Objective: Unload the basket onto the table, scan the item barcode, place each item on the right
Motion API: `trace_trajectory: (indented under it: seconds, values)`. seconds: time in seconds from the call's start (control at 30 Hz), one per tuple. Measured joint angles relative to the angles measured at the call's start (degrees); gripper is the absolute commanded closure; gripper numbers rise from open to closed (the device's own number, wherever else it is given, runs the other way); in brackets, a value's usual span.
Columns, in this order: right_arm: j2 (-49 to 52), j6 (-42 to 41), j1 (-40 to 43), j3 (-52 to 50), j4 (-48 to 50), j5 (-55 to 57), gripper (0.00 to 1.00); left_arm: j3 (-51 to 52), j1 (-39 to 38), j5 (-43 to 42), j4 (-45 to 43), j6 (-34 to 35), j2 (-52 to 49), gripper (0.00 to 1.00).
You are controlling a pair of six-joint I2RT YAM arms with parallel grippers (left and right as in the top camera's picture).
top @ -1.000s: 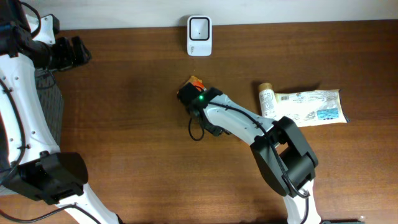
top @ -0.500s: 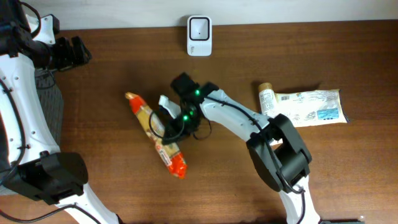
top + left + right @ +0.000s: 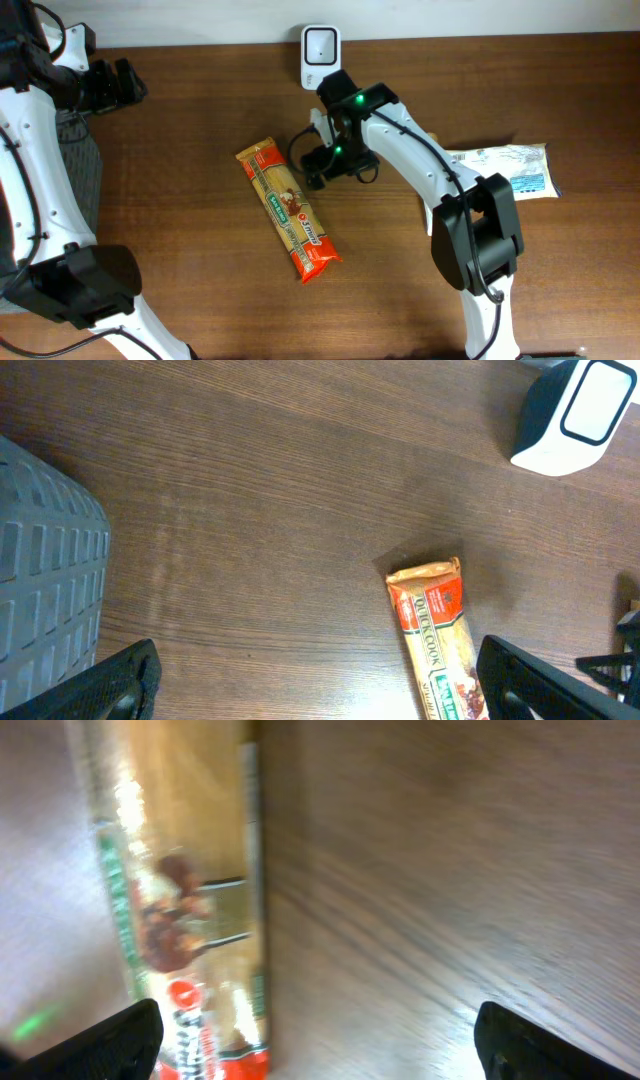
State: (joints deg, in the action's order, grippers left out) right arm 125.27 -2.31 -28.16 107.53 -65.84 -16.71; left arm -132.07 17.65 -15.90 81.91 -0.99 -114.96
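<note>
While the pasta packet (image 3: pixel 290 212) lies flat and slantwise on the surface (image 3: pixel 180 230), free of both arms, the right gripper (image 3: pixel 318 1042) hangs near its upper half with jaws spread wide and empty. The left gripper (image 3: pixel 126 84), likewise wide open and empty, hangs well apart beside the grey basket (image 3: pixel 40 560). To do the step well, close across the packet's narrow width near mid-length, lift it level, and turn its barcode face toward the scanner (image 3: pixel 321 58). No barcode shows in any view; the right wrist view is blurred, and the left wrist view cuts off the packet's lower end.
</note>
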Motion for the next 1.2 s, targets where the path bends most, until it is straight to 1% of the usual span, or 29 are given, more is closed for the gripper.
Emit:
trace_trajectory:
  seconds: [0.03,0.17,0.23,0.33,0.4,0.43,0.5,0.53,0.57,0.6,0.67,0.73,0.8,0.87,1.0,1.1,1.13,1.2]
  values:
    - [-0.02,0.7,-0.44,-0.55,1.05,-1.09,0.01,0.0,0.0,0.0,0.0,0.0,0.0,0.01]
    - [-0.02,2.36,-3.74,-4.55,3.58,-3.08,0.14,0.0,0.0,0.02,0.0,0.0,0.0,0.01]
    - [-0.02,2.58,-6.75,-4.92,5.75,-0.72,0.21,0.0,0.0,0.02,0.0,0.02,0.0,0.01]
    - [-0.02,2.58,-13.03,-5.62,6.78,6.32,0.21,0.0,0.0,0.02,-0.02,0.0,0.0,0.01]
    - [-0.02,2.56,-16.85,-5.66,7.63,13.77,0.2,0.0,0.0,0.02,-0.02,0.02,0.0,0.01]
    - [-0.02,2.58,-18.69,-5.66,8.09,17.73,0.17,0.0,0.0,0.02,-0.02,0.02,0.0,0.01]
    - [-0.02,1.75,-19.54,-5.66,8.28,20.85,0.17,0.0,0.0,0.02,0.0,0.0,0.0,0.01]
    - [-0.02,0.79,-18.32,-5.66,8.26,19.98,0.24,0.0,0.0,0.02,0.0,0.0,0.0,0.01]
    - [-0.02,0.59,-17.44,-5.66,8.24,19.34,0.28,0.0,0.0,0.02,0.0,0.02,0.0,0.01]
    - [-0.02,0.22,-15.76,-5.66,7.82,17.57,0.29,0.0,0.0,0.02,0.0,0.0,0.0,0.01]
    - [-0.02,0.57,-14.93,-5.66,7.76,16.98,0.29,0.0,0.0,0.02,0.0,0.0,0.0,0.01]
    - [-0.02,0.79,-18.03,-5.66,8.11,19.5,0.29,0.0,0.0,0.02,0.0,0.0,0.0,0.01]
    - [0.0,0.9,-24.26,-5.66,9.42,25.66,0.35,0.02,0.0,0.02,0.0,0.02,0.0,0.01]
    - [0.35,0.79,-27.5,-5.66,9.81,30.4,0.39,0.0,0.0,0.02,0.0,0.02,0.0,0.01]
    - [4.37,0.76,-29.22,-5.66,10.62,38.34,0.49,0.0,0.0,0.02,0.0,0.02,0.0,0.01]
    - [5.31,0.85,-29.38,-5.7,10.86,40.94,0.57,0.0,0.0,0.02,0.0,0.0,0.0,0.01]
    - [5.46,0.66,-29.38,-5.7,10.84,41.29,0.62,0.0,0.0,0.02,0.0,0.02,0.0,0.01]
    - [5.95,0.68,-29.38,-5.7,10.84,42.47,0.83,0.0,0.0,0.02,0.0,0.02,0.0,0.01]
